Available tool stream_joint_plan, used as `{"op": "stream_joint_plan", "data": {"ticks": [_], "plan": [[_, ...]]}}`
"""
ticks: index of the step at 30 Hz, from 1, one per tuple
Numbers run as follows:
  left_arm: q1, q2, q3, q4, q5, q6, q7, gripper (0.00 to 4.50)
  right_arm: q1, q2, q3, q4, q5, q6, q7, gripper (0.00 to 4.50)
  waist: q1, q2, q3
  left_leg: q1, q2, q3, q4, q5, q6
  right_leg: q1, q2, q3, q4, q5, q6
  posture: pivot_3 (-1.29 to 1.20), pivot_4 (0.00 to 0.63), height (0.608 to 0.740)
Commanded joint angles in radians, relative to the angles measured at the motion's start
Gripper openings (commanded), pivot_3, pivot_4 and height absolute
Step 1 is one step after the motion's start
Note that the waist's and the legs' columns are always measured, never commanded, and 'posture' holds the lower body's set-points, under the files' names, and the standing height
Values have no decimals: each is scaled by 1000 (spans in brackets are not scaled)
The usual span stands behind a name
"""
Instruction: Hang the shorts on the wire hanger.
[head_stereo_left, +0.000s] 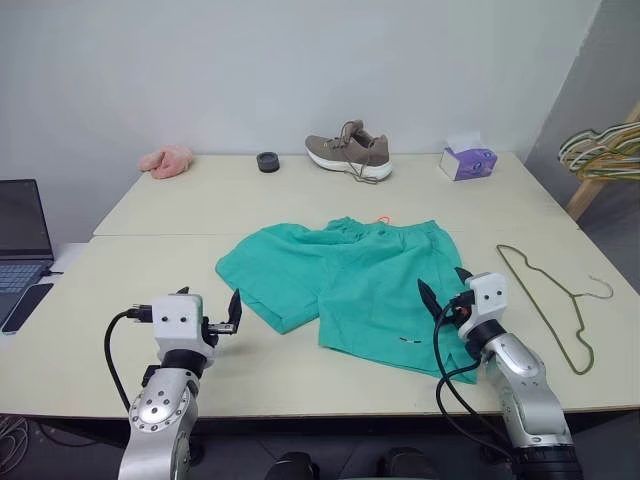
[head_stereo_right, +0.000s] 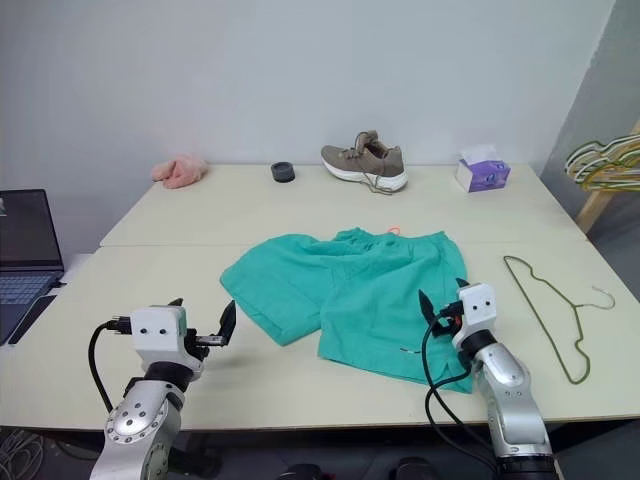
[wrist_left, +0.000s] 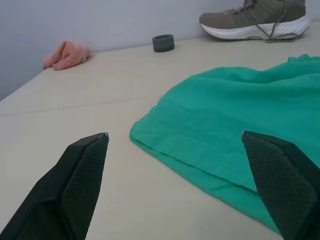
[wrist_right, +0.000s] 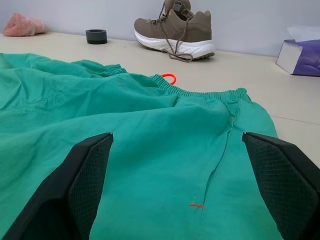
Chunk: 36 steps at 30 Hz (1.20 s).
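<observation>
While both grippers, left gripper (head_stereo_left: 208, 313) and right gripper (head_stereo_left: 441, 287), gape wide, empty: pre-grasp. Next, probably pinch teal-green fabric shorts (head_stereo_left: 345, 290) on counter (head_stereo_left: 90, 330), carry toward thin olive wire hanger (head_stereo_left: 545, 300).

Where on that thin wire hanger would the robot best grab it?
Probably at the neck just below the hook, coming from above with the right gripper. The hanger lies flat on the table to the right of the shorts, so only a pinch across the wire seems workable.

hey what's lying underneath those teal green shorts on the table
Bare beige tabletop shows around the teal-green fabric shorts; they lie flat, apart from the olive wire hanger. Anything beneath the fabric is covered.
</observation>
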Motion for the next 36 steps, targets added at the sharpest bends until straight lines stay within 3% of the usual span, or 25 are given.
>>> {"op": "stream_joint_plan", "data": {"ticks": [1,11,20,28,36], "plan": [[-1,14,-16,-57,-29,-9,-36,4500,-5,-5,-6,-24,16,-28,13,4420,0,0,0,0,0,0,0,0,0,0,0,0,0,0,0,-25,0,740],[-16,73,-92,-76,-96,39,-171,4500,18,-48,-21,-73,64,-1,83,4420,-6,0,0,0,0,1,0,0,0,0,0,1,0,0,0,-91,0,740],[-91,161,-167,-56,-166,88,-319,4500,140,-198,-74,-187,179,103,219,4420,-21,2,1,1,0,4,0,0,0,0,0,4,0,0,1,-188,0,740],[-116,338,-118,-126,-363,241,-518,4500,259,-307,-129,-245,250,238,280,4420,-75,3,2,2,1,6,0,0,1,0,1,7,0,0,1,-221,0,740],[-62,547,26,-172,-566,360,-683,4500,277,-329,-124,-269,336,399,310,4420,-103,4,4,4,3,9,-1,-1,0,0,3,10,1,-1,0,-203,0,740]]}}
